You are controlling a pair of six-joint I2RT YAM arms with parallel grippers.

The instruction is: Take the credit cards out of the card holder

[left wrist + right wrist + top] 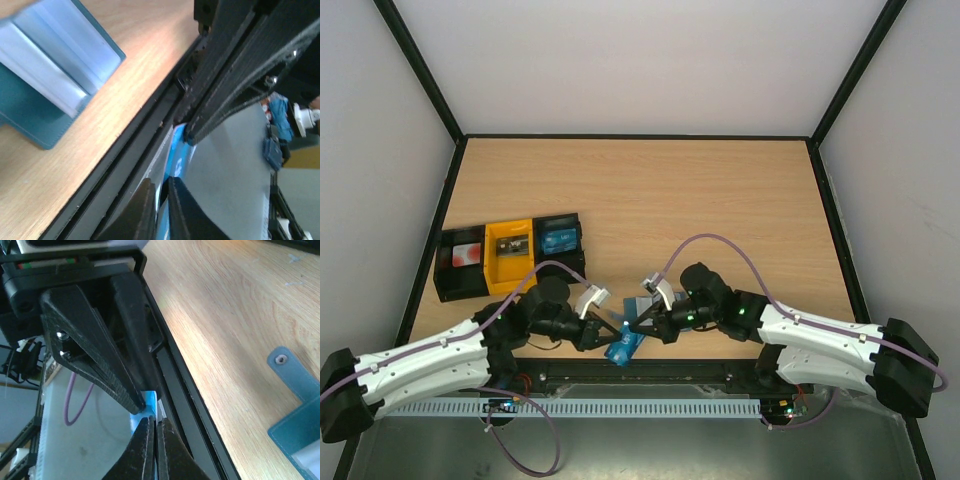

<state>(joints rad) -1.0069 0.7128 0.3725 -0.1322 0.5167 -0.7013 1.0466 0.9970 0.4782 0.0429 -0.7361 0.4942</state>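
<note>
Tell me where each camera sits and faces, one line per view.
Top external: above and behind, looking down at the table; left arm and right arm show.
Left wrist: on its arm, facing the table's near edge; left claw is letting go of the blue card.
Right wrist: facing likewise; right claw shows.
Both wrist views share the card holder and blue card.

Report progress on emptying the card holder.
Done: the card holder lies open on the table, and one blue card is out of it. In hand: the left gripper is letting go and the right gripper pinches that card over the table's near edge. Left: probably setting it down; whether more cards remain inside cannot be told.
</note>
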